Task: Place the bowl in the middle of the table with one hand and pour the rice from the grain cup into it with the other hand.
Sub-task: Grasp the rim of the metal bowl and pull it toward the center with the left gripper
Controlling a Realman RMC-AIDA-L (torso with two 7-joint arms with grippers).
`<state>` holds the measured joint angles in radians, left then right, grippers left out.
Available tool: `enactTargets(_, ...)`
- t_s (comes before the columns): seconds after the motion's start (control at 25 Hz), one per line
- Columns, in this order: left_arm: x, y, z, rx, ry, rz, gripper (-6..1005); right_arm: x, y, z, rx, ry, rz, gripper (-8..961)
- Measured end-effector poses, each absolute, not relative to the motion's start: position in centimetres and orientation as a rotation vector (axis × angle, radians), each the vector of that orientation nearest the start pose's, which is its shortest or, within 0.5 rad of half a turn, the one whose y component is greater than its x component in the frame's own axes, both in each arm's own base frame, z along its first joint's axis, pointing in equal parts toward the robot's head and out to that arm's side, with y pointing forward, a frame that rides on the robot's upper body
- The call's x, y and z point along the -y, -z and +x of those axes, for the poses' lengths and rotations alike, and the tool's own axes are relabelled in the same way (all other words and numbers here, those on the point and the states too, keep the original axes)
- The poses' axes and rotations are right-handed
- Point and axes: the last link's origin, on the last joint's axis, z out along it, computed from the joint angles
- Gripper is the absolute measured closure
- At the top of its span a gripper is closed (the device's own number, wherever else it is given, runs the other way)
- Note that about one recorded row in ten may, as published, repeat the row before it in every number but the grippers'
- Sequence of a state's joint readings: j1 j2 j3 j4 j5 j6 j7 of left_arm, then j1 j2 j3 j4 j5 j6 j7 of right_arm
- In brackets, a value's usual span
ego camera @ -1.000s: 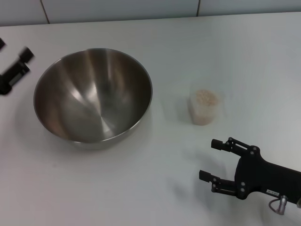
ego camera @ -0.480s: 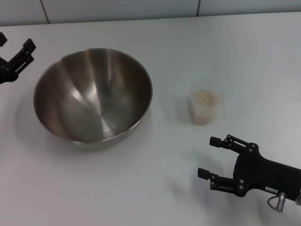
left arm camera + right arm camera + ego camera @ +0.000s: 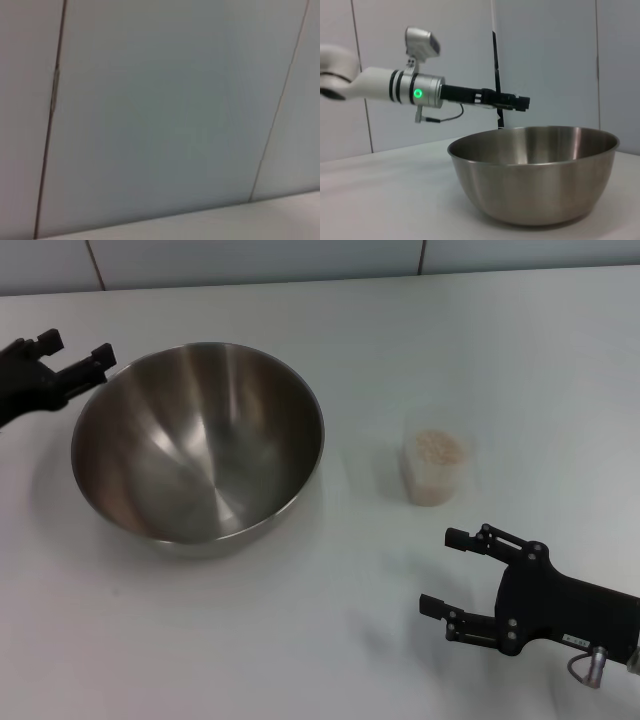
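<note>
Black two-fingered left gripper (image 3: 73, 353) with its arm cut off by the head view's left edge, black right gripper (image 3: 445, 570) with its arm cut by the right edge, left wrist view showing only blurred grey wall panels (image 3: 160, 110).

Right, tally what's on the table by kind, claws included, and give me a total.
Steel bowl: 1
Clear grain cup holding rice: 1
Black claws: 2, the left claw open by the bowl's far left rim, the right claw open on the near side of the cup
Total: 4, all on or over the white table
</note>
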<state>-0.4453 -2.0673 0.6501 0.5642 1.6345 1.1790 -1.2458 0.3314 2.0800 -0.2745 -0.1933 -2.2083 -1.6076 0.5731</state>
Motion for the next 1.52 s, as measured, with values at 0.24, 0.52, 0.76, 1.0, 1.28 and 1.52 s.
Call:
enactTargets(0.24,-36.4,-4.7,-29.6,0.793,0.573,-2.244,159,-21.6,5.5,32.4,-0.370,-0.837,-2.548,127)
enactTargets(0.52,-36.6,-4.6,-29.3,0.879,0.296,-2.331,159,-21.5,5.5,32.5,-0.374,-0.836,-2.547,127)
enactTargets(0.76,-37.2,-4.7,-28.3,0.933,0.192,-2.352,159,-21.6,5.5,32.5,-0.376,-0.837,-2.548,127)
enactTargets(1.0,-37.7,-4.5,-27.2,0.957,0.126,-2.375,159,-21.6,5.5,32.4,-0.377,-0.838,-2.548,127)
enactTargets(1.28,-37.8,-4.4,-27.2,0.954,0.100,-2.378,159,-21.7,5.5,32.4,-0.378,-0.840,-2.541,127)
enactTargets(1.52,-37.9,-4.4,-27.1,0.951,0.101,-2.379,158,-21.7,5.5,32.4,-0.379,-0.842,-2.538,127)
